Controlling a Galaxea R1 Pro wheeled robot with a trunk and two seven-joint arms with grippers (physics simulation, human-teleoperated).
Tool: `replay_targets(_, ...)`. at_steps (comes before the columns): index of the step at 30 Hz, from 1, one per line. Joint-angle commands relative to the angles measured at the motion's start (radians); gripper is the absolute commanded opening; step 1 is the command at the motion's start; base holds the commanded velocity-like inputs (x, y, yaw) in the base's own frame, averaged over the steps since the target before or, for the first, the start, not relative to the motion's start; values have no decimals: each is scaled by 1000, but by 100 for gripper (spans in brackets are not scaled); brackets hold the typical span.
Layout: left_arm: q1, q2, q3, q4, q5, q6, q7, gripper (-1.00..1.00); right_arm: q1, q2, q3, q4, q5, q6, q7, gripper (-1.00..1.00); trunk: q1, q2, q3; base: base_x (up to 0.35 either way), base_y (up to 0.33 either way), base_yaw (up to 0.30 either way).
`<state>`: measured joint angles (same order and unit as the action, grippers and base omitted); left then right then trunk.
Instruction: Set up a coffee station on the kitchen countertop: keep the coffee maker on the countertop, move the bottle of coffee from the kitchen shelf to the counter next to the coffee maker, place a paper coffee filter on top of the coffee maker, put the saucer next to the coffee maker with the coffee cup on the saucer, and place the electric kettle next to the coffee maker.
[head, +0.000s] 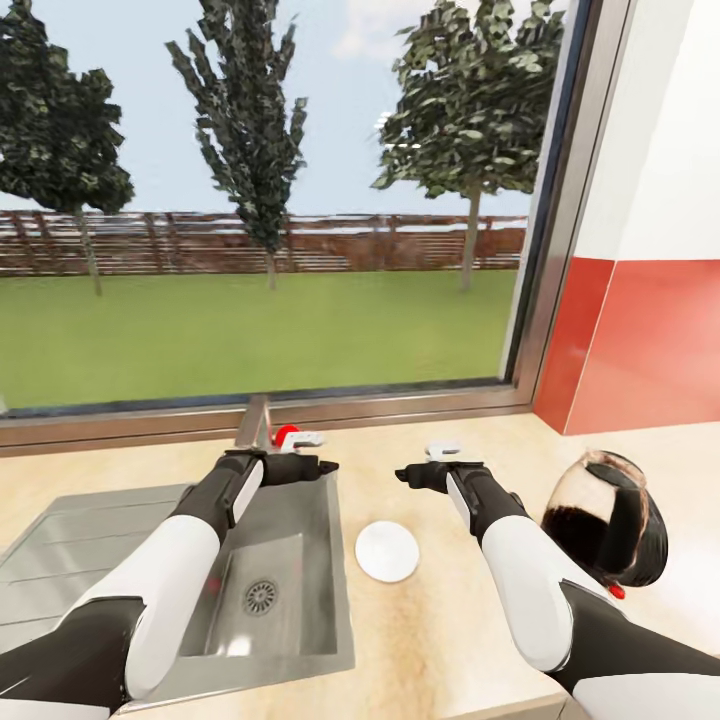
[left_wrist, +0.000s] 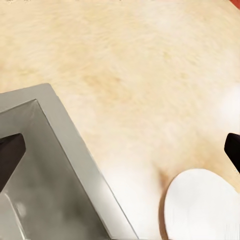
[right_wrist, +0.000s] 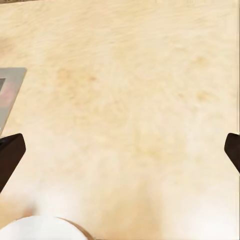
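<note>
Between sink (head: 300, 560) edge and coffee maker (head: 600, 525): saucer (head: 387, 551), bare countertop (head: 450, 640)

Saucer (head: 387, 551): white, round, lay flat on the beige countertop (head: 450, 640) just beside the sink rim. Coffee maker (head: 600, 520): dark glass, stood upright near the red wall.

Head overlooks countertop (head: 440, 640); wrists close above it.

Saucer (head: 387, 551) lies on countertop (head: 440, 640) between sink (head: 250, 590) at left and coffee maker (head: 600, 525) at right.
</note>
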<state>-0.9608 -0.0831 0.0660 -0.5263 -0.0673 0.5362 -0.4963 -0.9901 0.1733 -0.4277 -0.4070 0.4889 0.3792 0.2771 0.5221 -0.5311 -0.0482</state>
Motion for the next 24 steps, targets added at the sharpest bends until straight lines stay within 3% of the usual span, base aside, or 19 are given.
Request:
replay_targets(1, -1, -1, 7, -1, -7, 7, -7, 100, -1, 1, -8, -3, 10, 4, 8, 100, 1, -2, -2, 140, -136, 0)
replay_targets(18, 1, 0, 8, -1, -6, 7, -9, 100, -1, 1, -8, -2, 11, 4, 8, 100, 1, -2, -2, 64, -47, 0)
replay_targets(21, 18, -5, 24, 16, 10, 24, -26, 100, 16, 1, -25, 16, -6, 21, 25, 100, 1, -2, -2, 0, 0, 0)
replay_targets(24, 35, -3, 41, 33, 4, 29, -43, 100, 25, 1, -42, 33, -22, 25, 42, 100, 1, -2, -2, 0, 0, 0)
